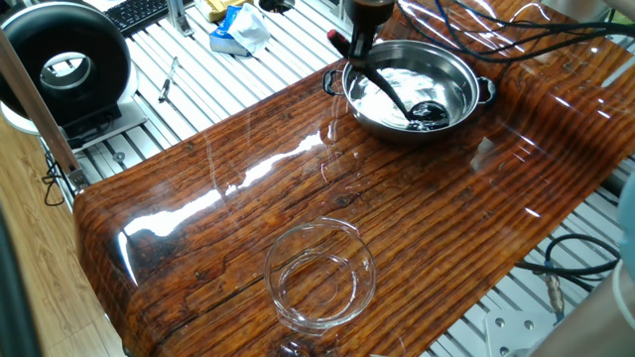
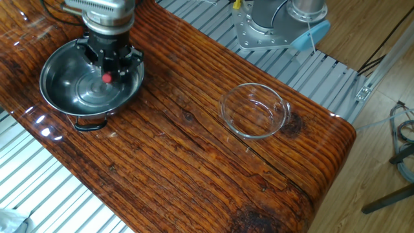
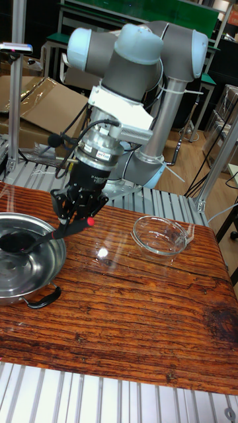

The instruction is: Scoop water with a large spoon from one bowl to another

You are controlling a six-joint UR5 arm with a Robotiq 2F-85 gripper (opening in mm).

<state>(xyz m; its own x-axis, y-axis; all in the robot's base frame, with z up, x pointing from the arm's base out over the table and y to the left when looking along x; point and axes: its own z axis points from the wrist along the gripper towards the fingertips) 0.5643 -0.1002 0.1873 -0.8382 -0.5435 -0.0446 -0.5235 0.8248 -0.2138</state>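
moving up, fingers (image 3: pixel 74 213) gripping ladle (image 3: pixel 39 240)

The steel bowl (image 1: pixel 417 87) sits near one end of the wooden table (image 1: pixel 298 188), and the glass bowl (image 1: pixel 320 274) stands well apart from it toward the other end, with bare tabletop between them. The gripper (image 3: pixel 75 210) hangs over the steel bowl's rim on the side facing the glass bowl, holding the ladle (image 1: pixel 392 87) near the handle's tip, so that the handle slants down across the bowl and the cup lies low inside it, in the water (image 1: pixel 382 94). In the tall fixed view the steel bowl is at the left, the glass bowl to the right and farther back, and the arm's base (image 3: pixel 162 132) behind the table between them.
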